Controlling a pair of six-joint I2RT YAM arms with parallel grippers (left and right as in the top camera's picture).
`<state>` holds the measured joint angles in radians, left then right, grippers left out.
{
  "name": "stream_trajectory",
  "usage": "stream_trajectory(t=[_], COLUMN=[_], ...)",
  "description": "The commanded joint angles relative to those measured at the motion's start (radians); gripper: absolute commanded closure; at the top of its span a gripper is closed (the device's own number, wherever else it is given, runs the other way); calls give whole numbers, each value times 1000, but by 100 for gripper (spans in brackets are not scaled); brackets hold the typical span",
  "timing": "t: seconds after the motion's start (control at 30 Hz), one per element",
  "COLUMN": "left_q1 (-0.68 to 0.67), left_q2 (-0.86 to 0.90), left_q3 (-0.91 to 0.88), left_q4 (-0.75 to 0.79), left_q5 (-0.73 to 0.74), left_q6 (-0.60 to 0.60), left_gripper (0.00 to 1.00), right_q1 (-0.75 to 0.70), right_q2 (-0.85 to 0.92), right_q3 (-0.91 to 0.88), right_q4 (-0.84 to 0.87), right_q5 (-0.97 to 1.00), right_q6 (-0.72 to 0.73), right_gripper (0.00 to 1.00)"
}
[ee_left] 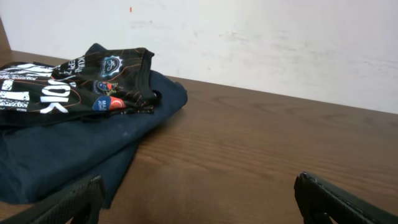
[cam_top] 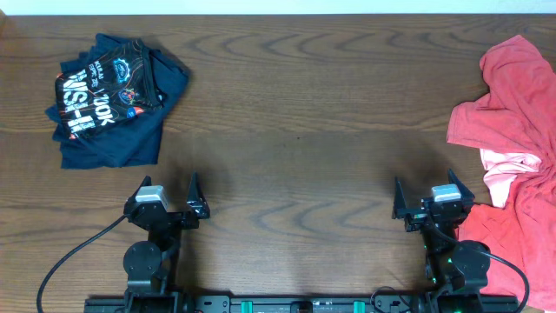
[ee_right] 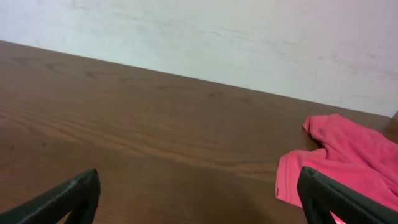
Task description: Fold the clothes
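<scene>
The clothes (cam_top: pixel 512 130) lie in a crumpled heap of coral-red and salmon-pink T-shirts at the table's right edge, running from the far side to the near side. A pink hem and fold of the clothes (ee_right: pixel 339 162) shows in the right wrist view, just beyond the right fingertip. My right gripper (cam_top: pixel 427 187) stands open and empty at the near edge, just left of the heap and not touching it; between the jaws of this gripper (ee_right: pixel 199 193) is bare wood. My left gripper (cam_top: pixel 167 187) is open and empty at the near left, and in its own view the gripper (ee_left: pixel 199 199) holds nothing.
A stack of dark shirts (cam_top: pixel 109 96) sits at the far left, a black printed one on a navy one. The same stack (ee_left: pixel 68 124) lies ahead and left of my left fingers. A white wall (ee_right: pixel 217 37) backs the wooden table (cam_top: pixel 295 130).
</scene>
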<state>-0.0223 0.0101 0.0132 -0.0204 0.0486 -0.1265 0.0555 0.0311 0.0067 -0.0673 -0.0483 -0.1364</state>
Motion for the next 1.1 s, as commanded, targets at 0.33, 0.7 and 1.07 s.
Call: stream_trajectory(t=[0.33,0.7,1.07], left_q1=[4,4,4], left_q2=[-6,-6,-5], left_q3=[-9,-9,1], left_q4=[-46,-46,-47], left_q5=[-16,-15,19], left_q6=[17,17,-19], left_gripper=[2,2,2], right_q1=[-24,-24,-24], right_q2=[1,2,2], right_q3=[0,0,34], right_q4=[-5,-6,-74], right_q5=[7,8,58], right_q6=[-7,13,171], right_gripper=[1,1,1])
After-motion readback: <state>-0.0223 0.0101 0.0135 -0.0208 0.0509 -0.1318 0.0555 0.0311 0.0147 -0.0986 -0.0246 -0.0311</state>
